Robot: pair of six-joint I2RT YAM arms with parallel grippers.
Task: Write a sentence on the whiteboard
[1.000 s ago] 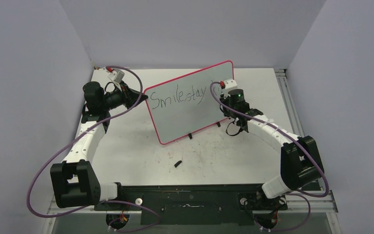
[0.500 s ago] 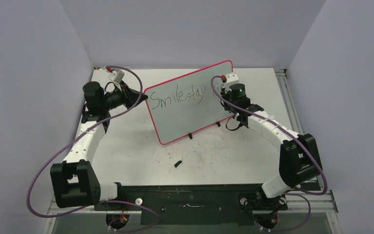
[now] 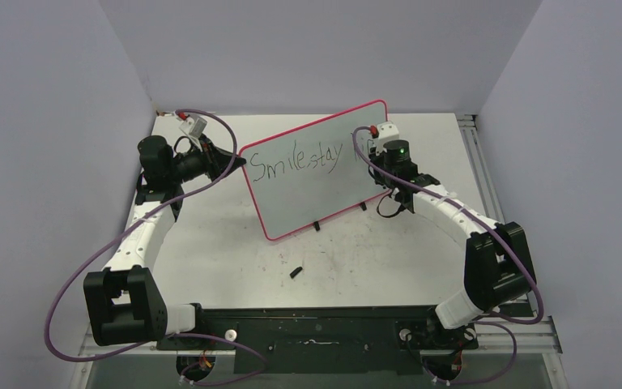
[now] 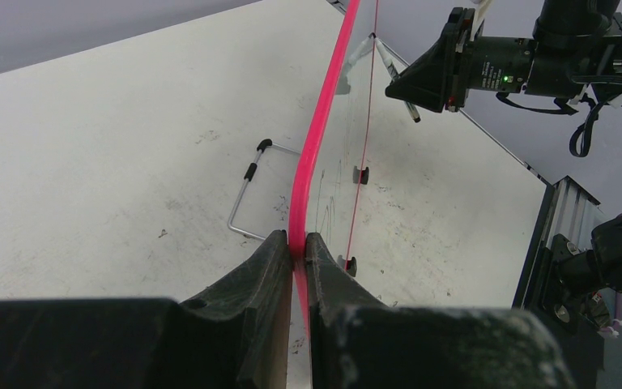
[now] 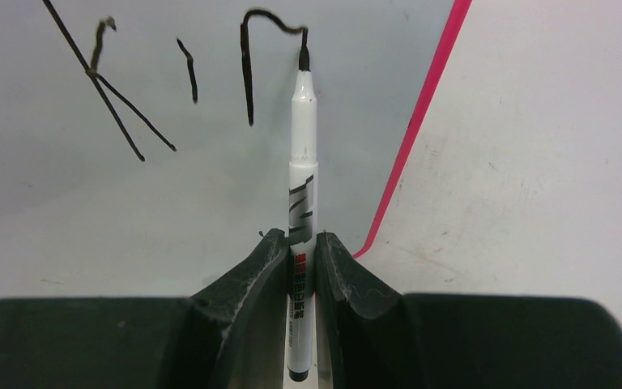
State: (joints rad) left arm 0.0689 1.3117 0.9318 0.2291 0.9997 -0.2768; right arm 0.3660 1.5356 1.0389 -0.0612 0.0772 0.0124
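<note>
The left claw (image 4: 296,243) clenches the whiteboard (image 3: 308,190) rim, the right claw (image 5: 300,241) grasps the marker (image 5: 304,138); hard pressing could twist the board loose.

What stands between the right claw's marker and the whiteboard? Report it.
Nothing visible. The marker, held in the right claw, has its tip on the whiteboard at the end of the last stroke. The left claw clamps the whiteboard's edge, clear of the writing.
</note>
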